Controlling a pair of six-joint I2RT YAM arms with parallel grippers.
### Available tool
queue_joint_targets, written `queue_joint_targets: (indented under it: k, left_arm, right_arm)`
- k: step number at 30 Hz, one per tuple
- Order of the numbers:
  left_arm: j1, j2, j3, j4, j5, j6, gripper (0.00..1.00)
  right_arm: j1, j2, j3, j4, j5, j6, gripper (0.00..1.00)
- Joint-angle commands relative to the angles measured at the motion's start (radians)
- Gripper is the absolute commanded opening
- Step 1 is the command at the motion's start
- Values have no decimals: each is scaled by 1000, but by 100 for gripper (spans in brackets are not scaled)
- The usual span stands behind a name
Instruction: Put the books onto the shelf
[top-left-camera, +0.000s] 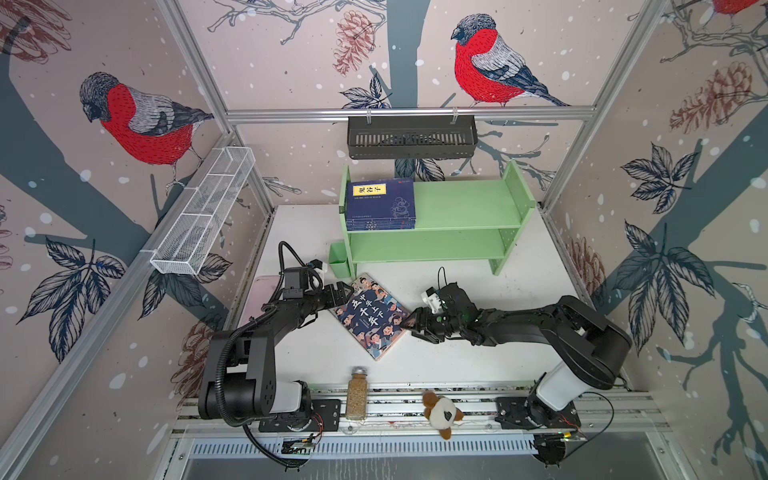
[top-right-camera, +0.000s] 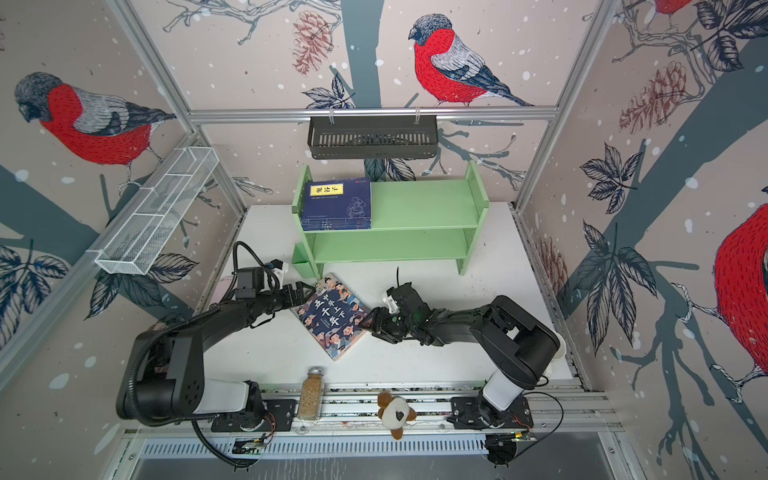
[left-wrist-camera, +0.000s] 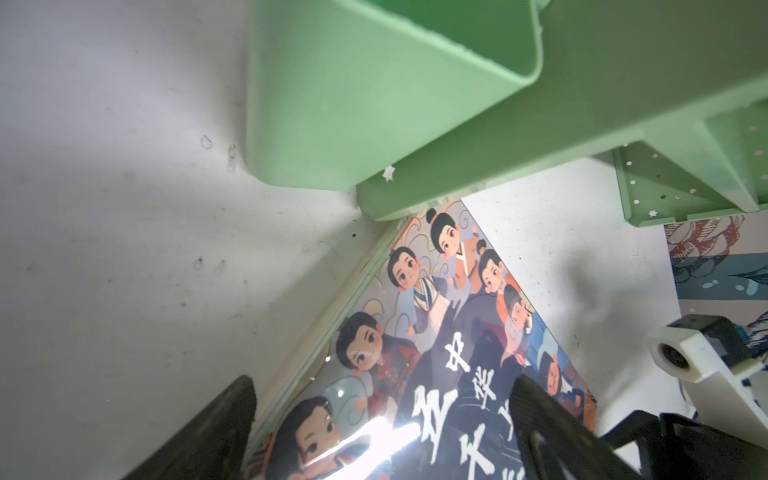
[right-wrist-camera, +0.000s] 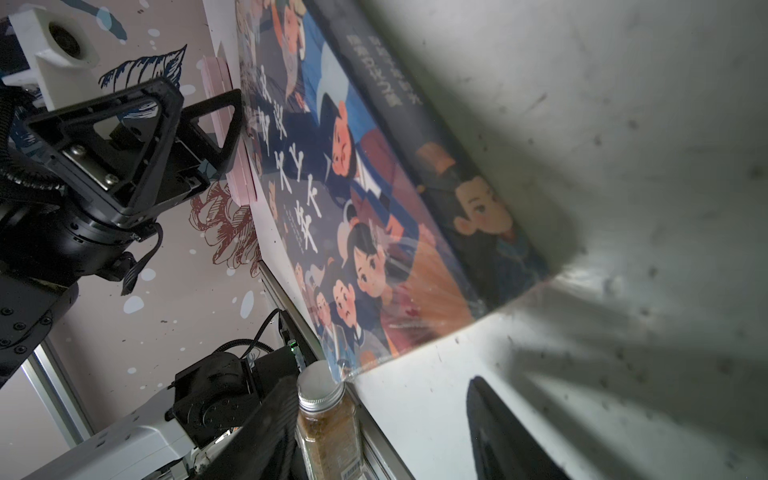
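The light green shelf (top-left-camera: 465, 203) (top-right-camera: 424, 203) is standing at the back of the white table (top-left-camera: 519, 291). The navy-blue books (top-left-camera: 380, 203) (top-right-camera: 336, 203) are lying flat in one pile at the left end of its upper board, and the yellow label is facing up. The lower board is carrying nothing.

The larger book with the cartoon people (top-left-camera: 370, 318) (top-right-camera: 332, 318) is lying flat on the table in front of the shelf, turned at an angle. One of its corners is lying just beside the foot of the shelf's left side panel, near the small green cup (top-left-camera: 338, 259) (left-wrist-camera: 374, 104).

The left gripper (top-left-camera: 343, 293) (top-right-camera: 303, 291) is reaching to the left edge of this book. In the left wrist view its fingers (left-wrist-camera: 220, 428) are spread wide: one is over the table beside the edge and one is over the cover (left-wrist-camera: 436, 353). Whether they are touching the book, one cannot tell.

The right gripper (top-left-camera: 415, 324) (top-right-camera: 368, 324) is hanging low at the right corner of the book. In the right wrist view its fingers (right-wrist-camera: 498, 424) are standing apart with table, the front rail and a glass bottle showing between them, and the book (right-wrist-camera: 353, 187) is lying ahead of them.

A glass bottle (top-left-camera: 357, 392) and a plush toy (top-left-camera: 442, 411) are lying on the front rail.
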Motion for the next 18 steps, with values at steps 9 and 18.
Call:
queue_joint_targets:
  k: [9, 18]
  left_arm:
    - [-32, -31, -26, 50, 133, -33, 96]
    - [-27, -163, 70, -94, -50, 13, 96]
  right_arm:
    - [-68, -18, 22, -51, 12, -61, 65]
    - [-167, -48, 147, -323, 36, -351, 65]
